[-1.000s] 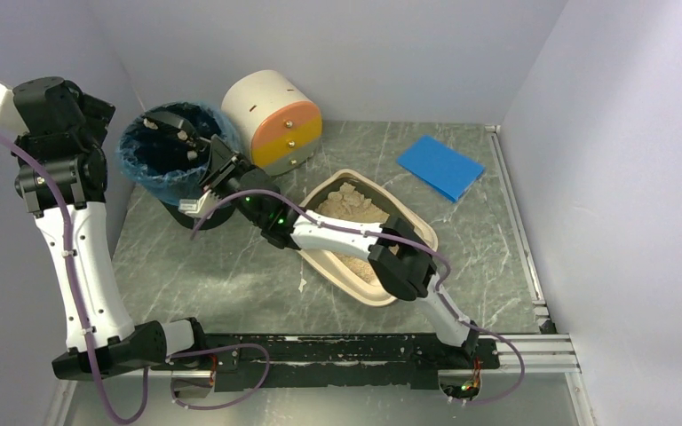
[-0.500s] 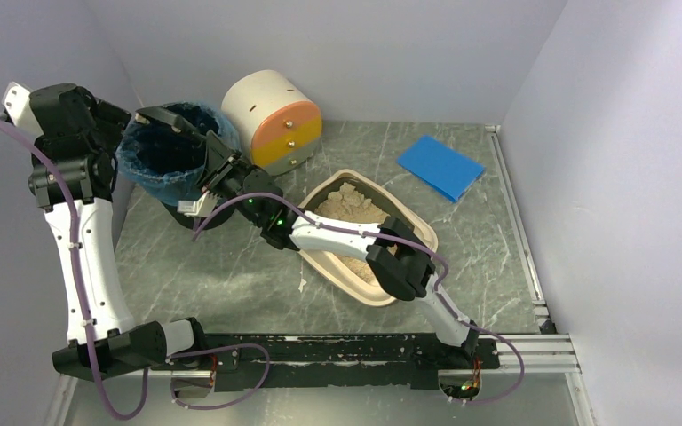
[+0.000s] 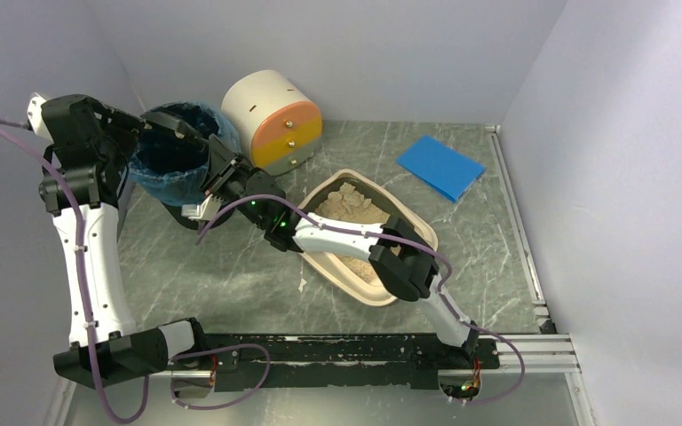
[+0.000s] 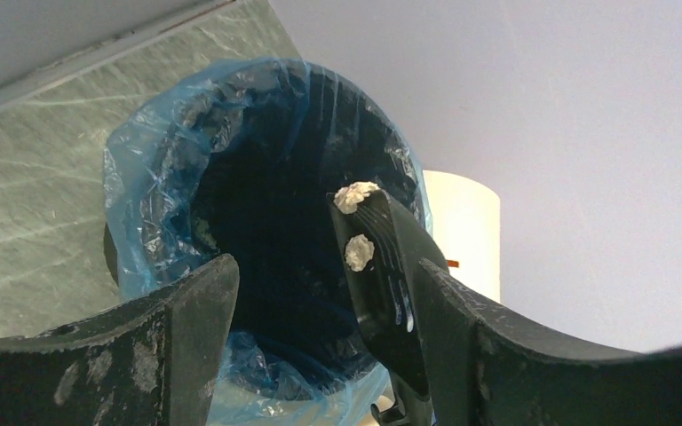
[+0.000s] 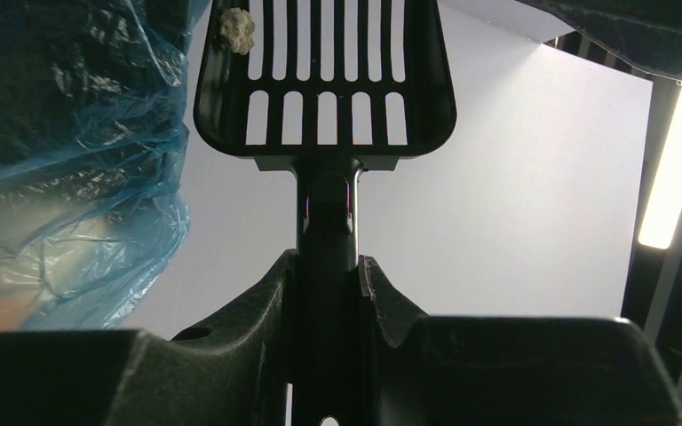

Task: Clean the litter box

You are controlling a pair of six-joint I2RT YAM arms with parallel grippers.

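Presently, right gripper: clamped on the handle of a black slotted scoop, with a pale clump lodged at its eleven o'clock corner. Left gripper: jaws spread wide, nothing gripped; contact with the scoop cannot be judged, possibly none. Blue-lined bin is seen under the scoop head. Litter box is set mid-table, at four o'clock of the bin.

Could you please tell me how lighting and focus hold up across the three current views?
Top external: even, soft light, sharp throughout. Left wrist: the white drawer unit glows nearly overexposed, and the blue bin liner shows glints. Right wrist: backlit, so the scoop reads as a silhouette; a light strip at right is blown out.
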